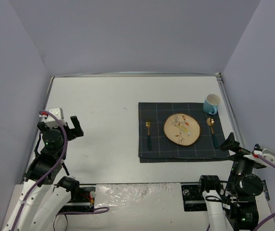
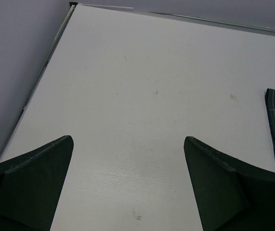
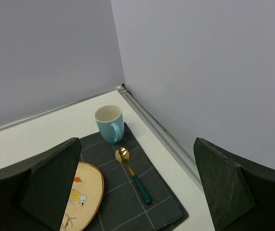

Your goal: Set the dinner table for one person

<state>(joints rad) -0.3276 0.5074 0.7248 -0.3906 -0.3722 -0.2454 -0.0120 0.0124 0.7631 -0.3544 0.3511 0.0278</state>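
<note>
Our left pincer (image 2: 128, 138) and right pincer (image 3: 137, 140) both gape wide, holding nothing. The large flat white rectangular surface (image 1: 99, 110) spreads ahead of both; its dark navy grid-lined cloth placemat (image 1: 156, 144) lies far nearer the right pincer.

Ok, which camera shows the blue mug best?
The right wrist view: the blue mug is close, with rim, handle and pale inside clear. The top external view shows it small, at the far right corner of the placemat. The left wrist view misses it.
</note>
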